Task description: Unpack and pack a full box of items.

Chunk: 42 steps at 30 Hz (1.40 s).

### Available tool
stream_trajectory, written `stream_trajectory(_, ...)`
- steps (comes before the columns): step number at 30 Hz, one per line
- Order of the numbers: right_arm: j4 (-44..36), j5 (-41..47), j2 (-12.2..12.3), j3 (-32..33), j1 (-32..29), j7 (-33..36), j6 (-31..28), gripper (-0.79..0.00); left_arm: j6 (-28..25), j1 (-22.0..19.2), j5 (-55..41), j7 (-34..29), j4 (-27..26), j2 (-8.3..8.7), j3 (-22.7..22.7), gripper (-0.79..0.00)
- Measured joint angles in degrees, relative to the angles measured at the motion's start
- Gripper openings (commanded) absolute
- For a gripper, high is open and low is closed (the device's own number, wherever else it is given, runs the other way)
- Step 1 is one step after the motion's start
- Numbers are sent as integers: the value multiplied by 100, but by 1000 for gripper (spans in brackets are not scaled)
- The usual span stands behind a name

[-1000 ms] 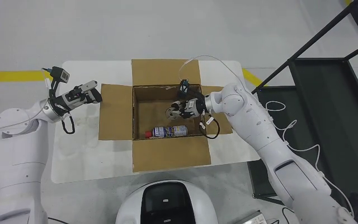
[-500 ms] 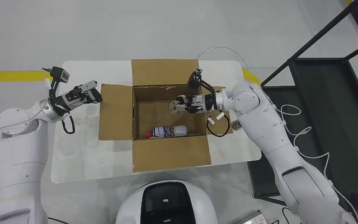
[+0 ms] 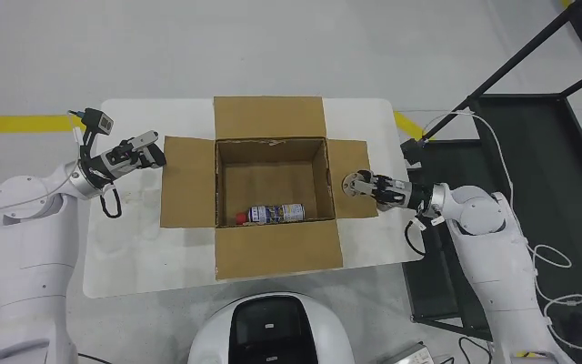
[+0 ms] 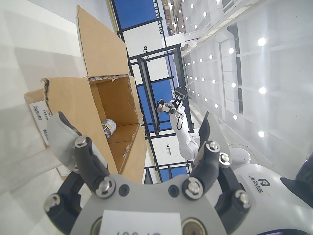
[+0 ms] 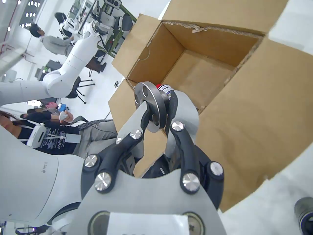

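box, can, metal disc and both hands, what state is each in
box, open, all four flaps folded out
can, lying on its side inside the box
metal disc, gripped, held over a side flap
right hand, shut on the metal disc
left hand, open, empty

We see bright, even light falling from above. Round ceiling lamps (image 4: 261,42) flare white in the left wrist view. The white counter (image 3: 364,118) glares softly, the box (image 3: 268,116) is shaded inside, and the metal disc (image 5: 149,106) glints. Both wrist views bend straight lines near their edges.
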Motion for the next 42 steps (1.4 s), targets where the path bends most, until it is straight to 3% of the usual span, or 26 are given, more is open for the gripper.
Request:
stream_trajectory(6,104,-94,66,464,-475,-393,229,-785,0,0,0,0,0,0,0,0)
stream_trajectory(26,146,-129,75,512,-532,-501,355,-785,0,0,0,0,0,0,0,0)
stream_trajectory(35,852,-94,185,902,-1086,-270,689,-785,0,0,0,0,0,0,0,0)
stream_trajectory(42,1327,-275,179,608,-1203,-347,1155,-785,0,0,0,0,0,0,0,0)
